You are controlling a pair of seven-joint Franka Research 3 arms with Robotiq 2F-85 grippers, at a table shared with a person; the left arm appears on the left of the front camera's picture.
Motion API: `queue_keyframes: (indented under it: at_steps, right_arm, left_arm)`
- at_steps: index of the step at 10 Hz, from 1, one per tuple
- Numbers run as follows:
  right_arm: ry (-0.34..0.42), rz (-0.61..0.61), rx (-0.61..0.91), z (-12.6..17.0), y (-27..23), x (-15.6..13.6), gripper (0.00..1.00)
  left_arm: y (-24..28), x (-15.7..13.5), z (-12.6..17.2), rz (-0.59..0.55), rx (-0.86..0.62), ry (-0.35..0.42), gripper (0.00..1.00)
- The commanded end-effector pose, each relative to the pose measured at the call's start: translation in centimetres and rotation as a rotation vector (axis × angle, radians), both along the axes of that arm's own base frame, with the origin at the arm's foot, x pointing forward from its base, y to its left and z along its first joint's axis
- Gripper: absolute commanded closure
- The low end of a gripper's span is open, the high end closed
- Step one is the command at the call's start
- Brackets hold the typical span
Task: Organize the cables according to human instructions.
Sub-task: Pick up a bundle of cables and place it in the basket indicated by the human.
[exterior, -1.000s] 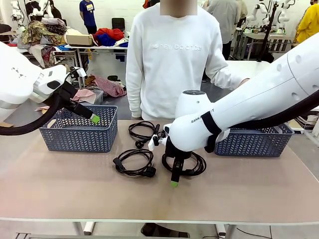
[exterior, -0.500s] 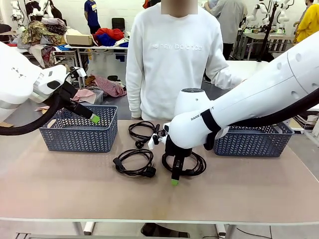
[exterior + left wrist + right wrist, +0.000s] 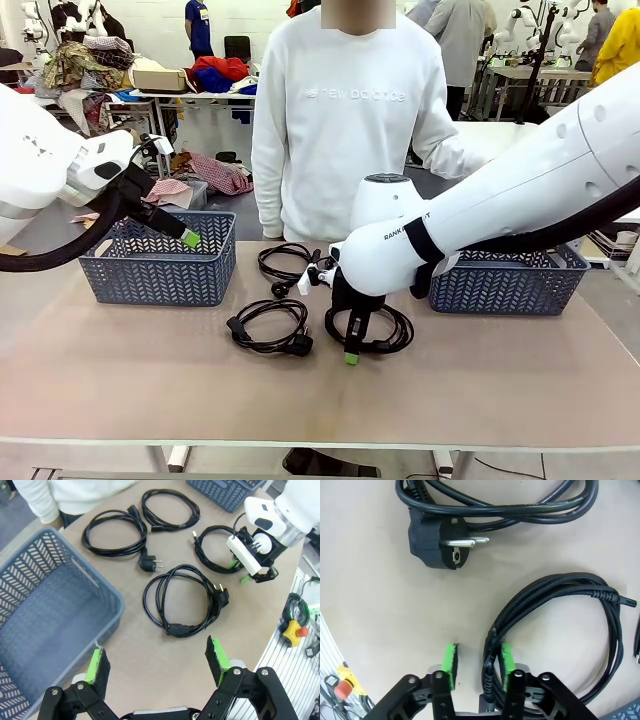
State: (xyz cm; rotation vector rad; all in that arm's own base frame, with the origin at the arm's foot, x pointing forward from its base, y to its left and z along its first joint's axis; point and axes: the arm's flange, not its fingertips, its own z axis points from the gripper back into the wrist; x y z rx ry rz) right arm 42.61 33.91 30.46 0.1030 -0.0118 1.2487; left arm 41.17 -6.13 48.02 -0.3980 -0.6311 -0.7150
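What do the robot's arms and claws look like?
Both arms are fat, smooth and white. The right arm has small black lettering and a black band near its end. A thick black hose runs along the left arm. The left claw and the right claw are black metal, each with two fingers tipped with bright green pads.

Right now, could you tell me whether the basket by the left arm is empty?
Empty where visible: the left wrist view shows the basket with a bare floor, though part of it lies out of frame.
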Motion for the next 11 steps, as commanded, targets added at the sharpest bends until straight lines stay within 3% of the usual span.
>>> queue_keyframes:
  at_steps: [1, 2, 3, 8, 11]
  right_arm:
    - [-0.013, -0.04, -0.032, -0.7, 0.3, -0.2, 0.95]
    - [-0.016, -0.052, -0.036, -0.6, 0.3, -0.2, 0.82]
    - [-0.019, -0.072, -0.042, -0.6, 0.3, -0.2, 1.0]
    - [-0.02, -0.24, -0.072, 1.9, -0.4, -1.5, 1.0]
    - [0.015, -0.118, -0.054, 6.2, -0.8, -2.9, 1.0]
  left_arm:
    - [0.2, 0.1, -0.3, -0.02, -0.021, -0.011, 0.0]
    - [0.2, 0.1, -0.3, -0.02, -0.021, -0.011, 0.0]
    - [0.2, 0.1, -0.3, -0.02, -0.021, -0.011, 0.0]
    - [0.2, 0.1, -0.3, -0.02, -0.021, -0.011, 0.0]
    - [0.2, 0.1, -0.3, -0.02, -0.021, -0.011, 0.0]
